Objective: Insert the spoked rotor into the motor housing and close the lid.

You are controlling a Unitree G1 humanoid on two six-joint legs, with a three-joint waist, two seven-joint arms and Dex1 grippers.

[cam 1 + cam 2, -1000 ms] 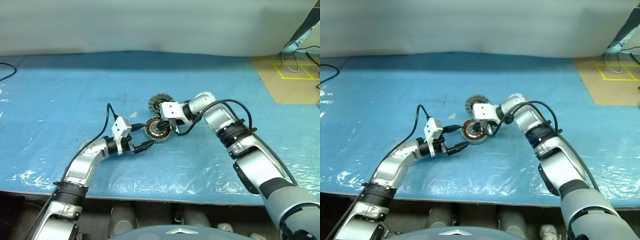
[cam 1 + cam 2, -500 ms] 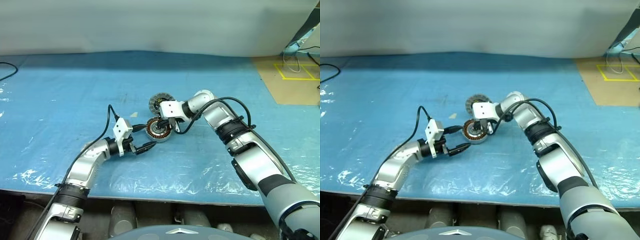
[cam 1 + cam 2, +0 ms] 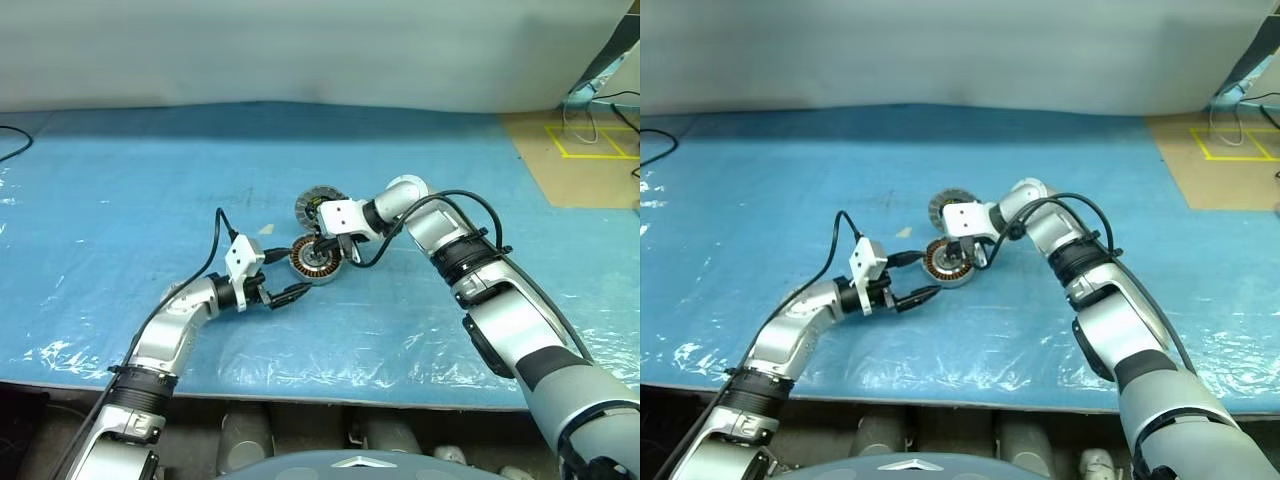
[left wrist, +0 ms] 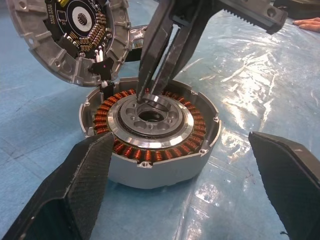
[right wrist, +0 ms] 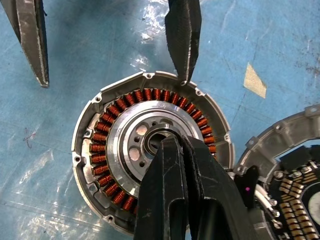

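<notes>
The motor housing (image 3: 314, 263) lies on the blue table with its copper windings (image 4: 125, 150) facing up. The spoked rotor (image 5: 131, 145) sits inside the ring of windings. My right gripper (image 5: 172, 141) is shut and points down from above, its tips pinching a small thin metal ring just over the rotor's hub. My left gripper (image 3: 288, 274) is open, one finger (image 4: 75, 185) on each side of the housing, apart from its wall. The lid (image 4: 70, 35) leans tilted against the housing's far rim, showing its dark inner face of small parts.
A small scrap of tape (image 5: 254, 80) lies on the blue plastic sheet (image 3: 120, 200) near the lid. A black cable (image 3: 12, 142) runs at the far left. Brown floor with yellow markings (image 3: 585, 140) is at the back right. The table's front edge (image 3: 300, 382) is close.
My right wrist has tilted slightly above the housing, with its tips staying at the rotor's centre. The left arm, housing and lid have not moved.
</notes>
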